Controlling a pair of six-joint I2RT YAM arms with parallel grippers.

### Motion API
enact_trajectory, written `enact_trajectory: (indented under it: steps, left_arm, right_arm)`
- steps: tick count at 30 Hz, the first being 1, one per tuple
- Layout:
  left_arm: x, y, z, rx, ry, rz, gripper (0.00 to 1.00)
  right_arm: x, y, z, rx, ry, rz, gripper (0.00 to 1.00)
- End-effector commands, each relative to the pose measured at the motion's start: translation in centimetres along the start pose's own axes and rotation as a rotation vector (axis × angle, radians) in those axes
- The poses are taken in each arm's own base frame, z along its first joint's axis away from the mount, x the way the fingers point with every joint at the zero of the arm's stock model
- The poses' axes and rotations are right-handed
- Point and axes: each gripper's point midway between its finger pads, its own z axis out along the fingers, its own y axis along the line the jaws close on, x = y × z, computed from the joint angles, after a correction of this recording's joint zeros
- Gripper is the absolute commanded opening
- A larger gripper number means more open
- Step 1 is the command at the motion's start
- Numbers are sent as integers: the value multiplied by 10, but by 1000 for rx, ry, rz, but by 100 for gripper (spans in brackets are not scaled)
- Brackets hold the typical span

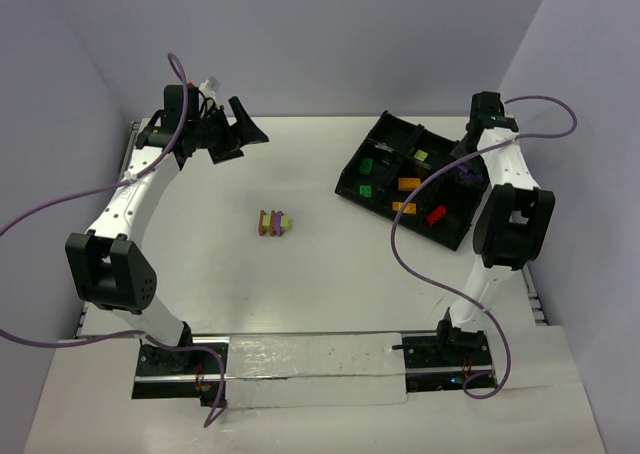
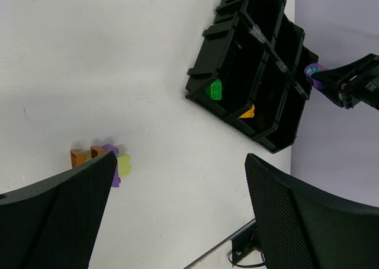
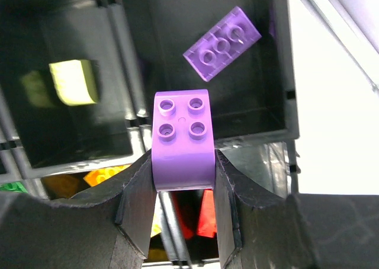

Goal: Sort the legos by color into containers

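on your white table (image 1: 300,174), one tray compartment (image 3: 172,38) holds a flat purple brick (image 3: 222,42), shown best at the right wrist. your right gripper (image 3: 183,162) pinches a rounded purple brick (image 3: 182,141); your left gripper (image 2: 180,159) gapes empty.

top camera looks down from behind; left wrist sees the tray (image 2: 232,26) distant at one o'clock, right wrist close above.

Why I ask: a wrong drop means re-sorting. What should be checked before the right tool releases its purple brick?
1. Grip: right tool shut on purple brick: ok.
2. Colour match: compartment ahead holds a flat purple brick: ok.
3. Held brick fully over that compartment, past its near wall: cannot tell.
4. Yellow-green brick sits in the neighbouring compartment, off to the side: ok.
5. Left tool open, well clear of the tray: ok.
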Motion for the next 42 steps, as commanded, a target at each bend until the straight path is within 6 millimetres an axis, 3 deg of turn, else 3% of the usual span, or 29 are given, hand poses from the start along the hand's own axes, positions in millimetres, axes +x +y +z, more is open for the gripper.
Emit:
enact_trajectory:
  steps: [1, 4, 8, 9, 14, 20, 25, 30, 33, 38, 42]
  left_arm:
    - [-9, -6, -9, -2, -37, 14, 97]
    - [-9, -5, -7, -7, -36, 11, 97]
    - [-9, -3, -5, -17, -29, 5, 97]
    - [-9, -2, -3, -24, -24, 0, 97]
    - [-9, 3, 1, -45, -14, -20, 97]
    - [-6, 14, 14, -87, 26, -60, 97]
    - [-10, 15, 18, -110, 48, -69, 97]
    - [-13, 19, 27, -135, 72, -77, 97]
    - [-15, 22, 32, -140, 80, -75, 97]
    - [3, 44, 43, -196, 121, -79, 96]
    - [21, 60, 48, -267, 151, -39, 95]
  right_arm:
    - [-26, -12, -15, -2, -93, 60, 0]
    - [-28, -14, -12, 1, -90, 71, 2]
    - [-32, -11, -6, -2, -89, 78, 16]
    - [-34, -10, -5, -3, -91, 80, 25]
    - [-36, -11, 3, 14, -92, 68, 51]
    - [-36, -8, 8, 5, -81, 53, 61]
    - [-42, -2, -2, -35, -99, 56, 58]
    - [-45, 46, -33, -263, -156, -4, 35]
    - [-37, 65, -42, -305, -150, -51, 31]
    - [-12, 107, -76, -404, -143, -159, 35]
    - [23, 148, -108, -508, -114, -259, 39]
